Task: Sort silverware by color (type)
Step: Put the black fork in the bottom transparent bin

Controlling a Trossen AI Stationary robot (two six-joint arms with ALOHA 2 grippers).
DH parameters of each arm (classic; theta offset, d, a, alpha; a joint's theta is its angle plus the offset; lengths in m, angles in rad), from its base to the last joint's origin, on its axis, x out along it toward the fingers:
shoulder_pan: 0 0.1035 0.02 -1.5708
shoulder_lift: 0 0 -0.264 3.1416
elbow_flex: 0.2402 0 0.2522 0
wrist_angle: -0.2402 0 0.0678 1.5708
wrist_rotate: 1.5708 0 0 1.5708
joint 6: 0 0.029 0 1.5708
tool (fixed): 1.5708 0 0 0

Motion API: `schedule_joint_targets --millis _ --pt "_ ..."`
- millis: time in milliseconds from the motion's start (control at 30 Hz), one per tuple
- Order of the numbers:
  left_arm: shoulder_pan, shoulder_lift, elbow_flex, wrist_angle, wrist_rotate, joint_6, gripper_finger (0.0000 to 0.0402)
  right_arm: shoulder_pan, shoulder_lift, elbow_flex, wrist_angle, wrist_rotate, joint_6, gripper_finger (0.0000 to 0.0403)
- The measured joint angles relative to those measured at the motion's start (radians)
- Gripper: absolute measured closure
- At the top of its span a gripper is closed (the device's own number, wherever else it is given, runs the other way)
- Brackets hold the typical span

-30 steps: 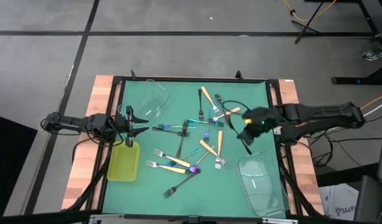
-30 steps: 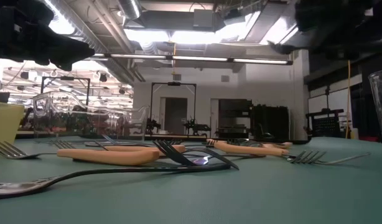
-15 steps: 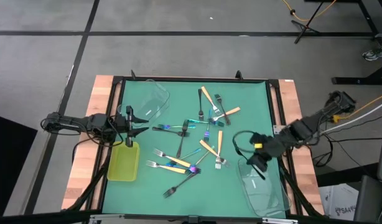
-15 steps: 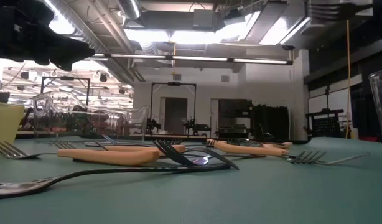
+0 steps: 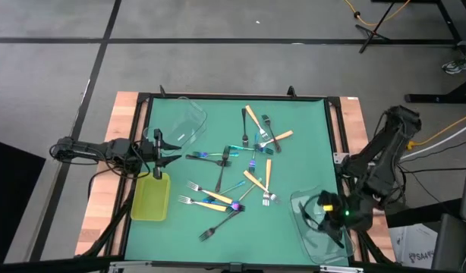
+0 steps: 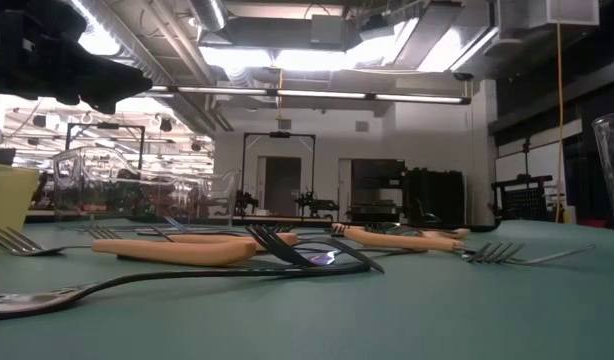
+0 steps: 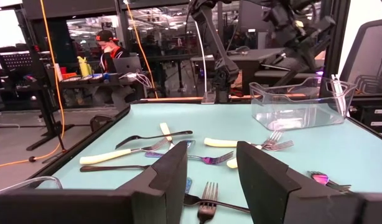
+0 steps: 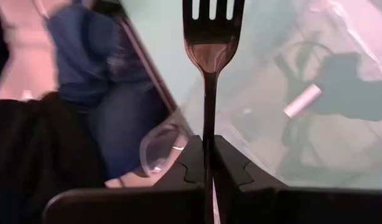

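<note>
Right gripper (image 8: 206,163) pinches a dark fork (image 8: 207,37) over the clear tub (image 5: 320,220) at near right. Held by thin handle only; may swing & miss tub. Left gripper (image 7: 211,180) spread, waiting at counter's left edge.

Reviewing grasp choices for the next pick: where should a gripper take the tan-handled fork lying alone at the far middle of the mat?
Probably at mid-handle, from straight above. The tan-handled fork lies flat on the mat, so only a top-down pinch across the slim handle fits. Its handle end is clear, while its head nears a dark fork. The right gripper is busy holding a fork over the tub.
</note>
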Motion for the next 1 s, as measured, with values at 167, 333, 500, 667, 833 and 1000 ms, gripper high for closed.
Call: schedule_joint_targets --millis 167,333,500,667,833,1000 --pt "0.0 0.0 0.0 0.0 0.0 0.0 0.0269 0.022 0.083 0.0 -0.003 0.0 0.056 0.0402" --pt "0.0 0.0 0.0 0.0 0.0 0.0 0.0269 0.02 0.143 0.0 -0.02 0.0 0.062 0.0402" --pt "0.0 0.0 0.0 0.0 0.0 0.0 0.0269 0.02 0.183 0.0 -0.049 0.0 0.076 0.0402" --pt "0.0 0.0 0.0 0.0 0.0 0.0 0.0269 0.019 0.192 -0.022 -0.051 0.003 0.079 0.0402" --pt "0.0 0.0 0.0 0.0 0.0 0.0 0.0269 0.019 0.192 -0.062 -0.049 0.0 0.106 0.0402" --pt "0.0 0.0 0.0 0.0 0.0 0.0 0.0269 0.019 0.192 -0.103 -0.046 0.0 0.106 0.0402"
